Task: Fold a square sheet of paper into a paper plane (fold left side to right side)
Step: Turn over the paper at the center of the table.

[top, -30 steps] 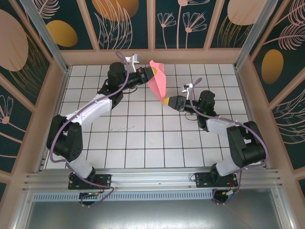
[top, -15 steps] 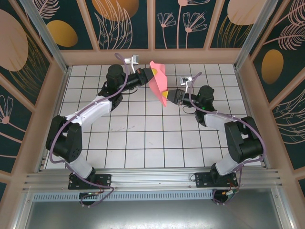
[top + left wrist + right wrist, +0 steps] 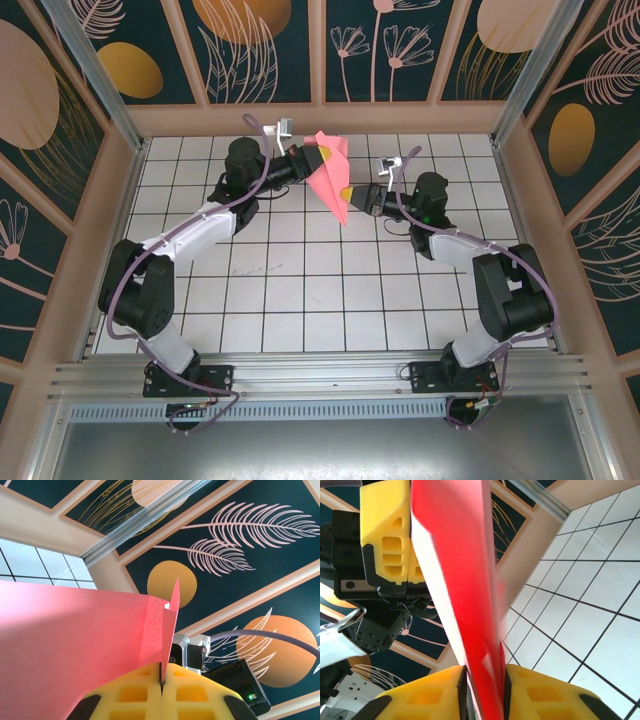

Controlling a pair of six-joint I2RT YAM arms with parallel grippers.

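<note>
The paper plane (image 3: 332, 176) is a folded, pointed pink-red shape held in the air over the back of the table. My left gripper (image 3: 318, 157) is shut on its upper end; in the left wrist view the yellow pads (image 3: 135, 690) pinch a thin creased edge of the paper plane (image 3: 75, 640) at the left gripper (image 3: 161, 677). My right gripper (image 3: 350, 197) is closing around the lower part, above the tip. In the right wrist view the paper plane (image 3: 455, 555) runs down between the right gripper (image 3: 485, 690), whose pads are closing in from both sides. The left gripper's fingers (image 3: 387, 535) show above.
The white grid-tiled table (image 3: 300, 290) lies below the held paper. Wooden walls with dark leaf panels (image 3: 250, 40) close in the back and sides. An aluminium rail (image 3: 320, 375) carries both arm bases at the near edge.
The right gripper is closing from wide open around the paper's lower part, above the tip, and has shifted slightly up and left. The left gripper stays shut on the upper end.
</note>
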